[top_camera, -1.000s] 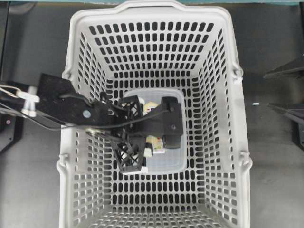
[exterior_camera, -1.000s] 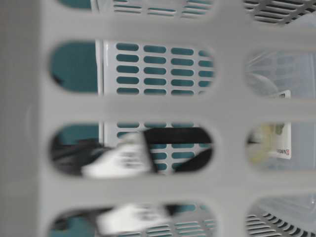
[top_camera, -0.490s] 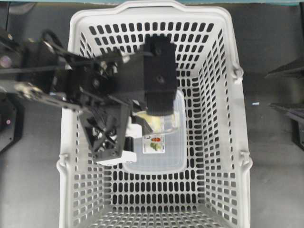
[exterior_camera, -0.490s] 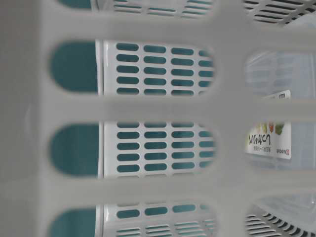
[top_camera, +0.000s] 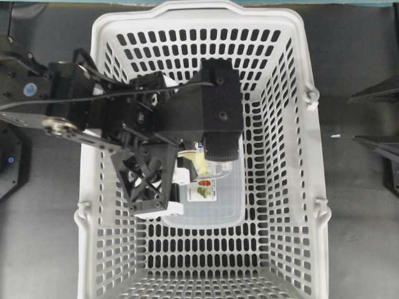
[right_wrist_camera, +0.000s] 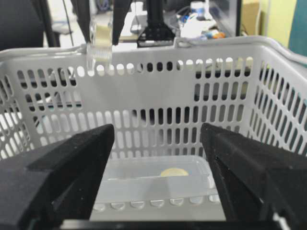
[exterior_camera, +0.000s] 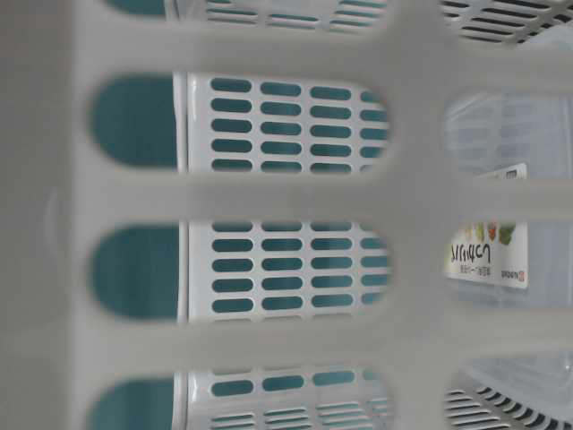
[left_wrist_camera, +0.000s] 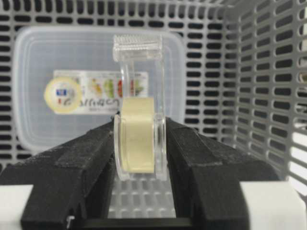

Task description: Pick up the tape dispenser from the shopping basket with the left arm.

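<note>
The tape dispenser (left_wrist_camera: 140,139) is clear plastic with a pale yellow roll, its toothed cutter pointing away from the camera. My left gripper (left_wrist_camera: 140,143) is shut on it, black pads pressing both flat sides. From overhead, the left gripper (top_camera: 187,173) hangs inside the shopping basket (top_camera: 98,62), and a sliver of the dispenser (top_camera: 199,163) shows under the wrist block. In the right wrist view the dispenser (right_wrist_camera: 100,40) hangs level with the basket's far rim (right_wrist_camera: 192,45). My right gripper (right_wrist_camera: 158,139) stands open with nothing between its fingers.
A clear lidded food container (top_camera: 212,208) with a printed label lies on the basket floor (left_wrist_camera: 139,201) below the gripper; it also shows as the container (left_wrist_camera: 48,57) and the container (right_wrist_camera: 153,184). Slotted basket walls (left_wrist_camera: 268,96) stand close on the right. The table-level view shows only the basket walls and the food container.
The left gripper has risen off the container lid with the dispenser in it and shifted slightly right. Its fingers have left the table-level view. The right gripper has not moved.
</note>
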`<action>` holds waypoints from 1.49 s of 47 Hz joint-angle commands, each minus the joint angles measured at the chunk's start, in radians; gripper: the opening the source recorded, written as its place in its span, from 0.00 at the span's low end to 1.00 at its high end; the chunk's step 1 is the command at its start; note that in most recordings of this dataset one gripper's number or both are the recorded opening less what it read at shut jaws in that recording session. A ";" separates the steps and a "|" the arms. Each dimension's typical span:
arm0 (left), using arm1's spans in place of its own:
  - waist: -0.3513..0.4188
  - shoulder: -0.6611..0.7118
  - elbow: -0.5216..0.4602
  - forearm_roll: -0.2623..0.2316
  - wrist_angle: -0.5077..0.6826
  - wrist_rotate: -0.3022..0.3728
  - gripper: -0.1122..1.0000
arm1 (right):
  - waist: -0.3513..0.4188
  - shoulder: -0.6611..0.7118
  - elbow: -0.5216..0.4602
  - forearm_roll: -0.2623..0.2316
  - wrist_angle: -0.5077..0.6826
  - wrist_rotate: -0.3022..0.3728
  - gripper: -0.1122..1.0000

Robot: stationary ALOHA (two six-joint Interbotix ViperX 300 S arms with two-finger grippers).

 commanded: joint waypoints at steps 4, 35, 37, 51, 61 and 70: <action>0.002 -0.018 0.005 0.003 -0.028 0.002 0.36 | 0.002 0.005 -0.008 0.003 -0.005 0.002 0.73; -0.002 -0.015 0.008 0.003 -0.029 0.005 0.36 | 0.002 0.002 -0.006 0.003 -0.012 0.026 0.73; -0.002 -0.015 0.008 0.003 -0.029 0.008 0.36 | 0.000 0.000 -0.006 0.003 -0.011 0.026 0.73; -0.003 -0.014 0.005 0.003 -0.052 0.069 0.36 | 0.002 0.000 -0.002 0.003 -0.012 0.029 0.73; -0.003 -0.015 0.009 0.003 -0.052 0.067 0.36 | 0.000 -0.002 0.000 0.003 -0.012 0.026 0.73; -0.003 -0.014 0.012 0.003 -0.054 0.067 0.36 | 0.000 -0.006 0.003 0.003 -0.009 0.026 0.73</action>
